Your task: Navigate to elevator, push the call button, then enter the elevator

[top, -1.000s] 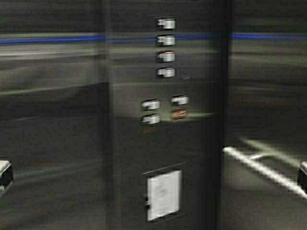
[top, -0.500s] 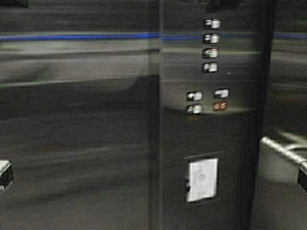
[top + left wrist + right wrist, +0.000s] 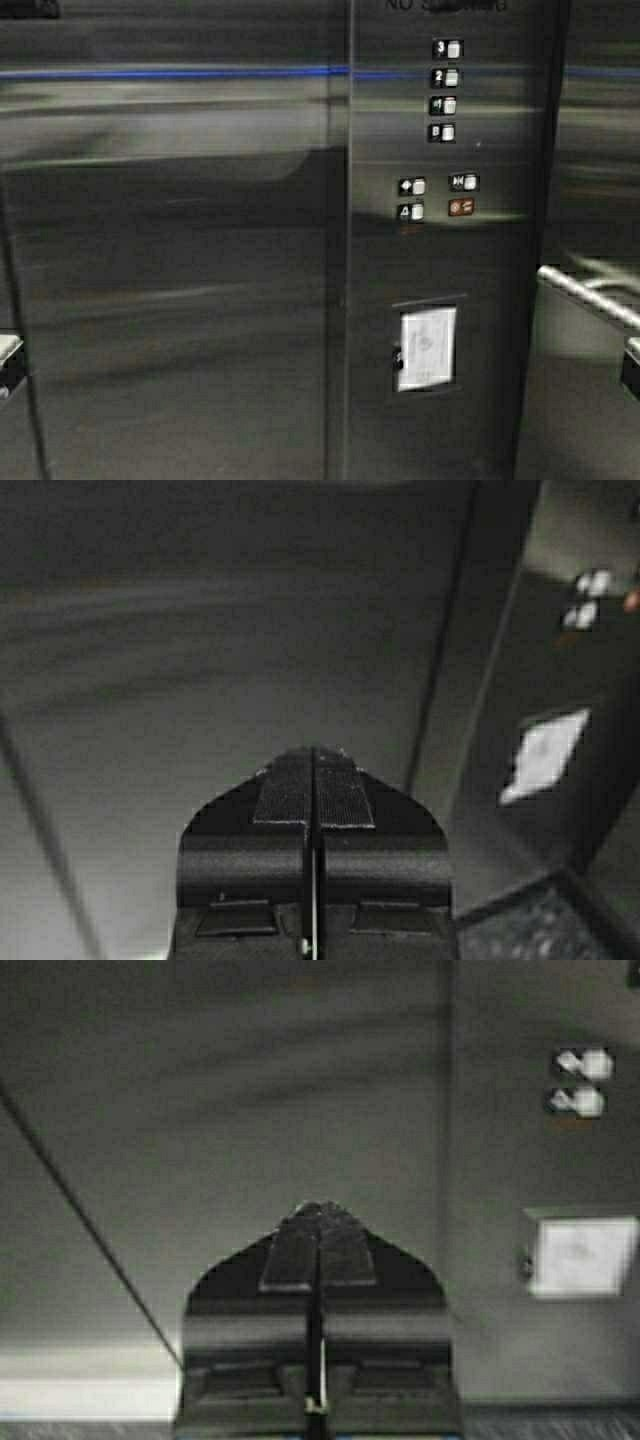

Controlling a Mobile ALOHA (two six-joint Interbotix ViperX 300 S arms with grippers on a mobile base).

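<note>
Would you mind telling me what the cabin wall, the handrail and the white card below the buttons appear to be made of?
The cabin wall looks like brushed stainless steel: dull grey, with smeared streaky reflections and a blue line mirrored across it. The handrail seems to be polished metal tube, given its bright highlight. The white card is probably paper behind a clear cover, being flat, matt and faintly printed.

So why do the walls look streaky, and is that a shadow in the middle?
High view: the brushed steel wall smears reflections into bands, with a blue line across it and a dark shadow patch mid-wall; the button panel reads clearly. Left wrist view: the buttons are glowing blobs. Right wrist view: the white notice is washed out.
</note>
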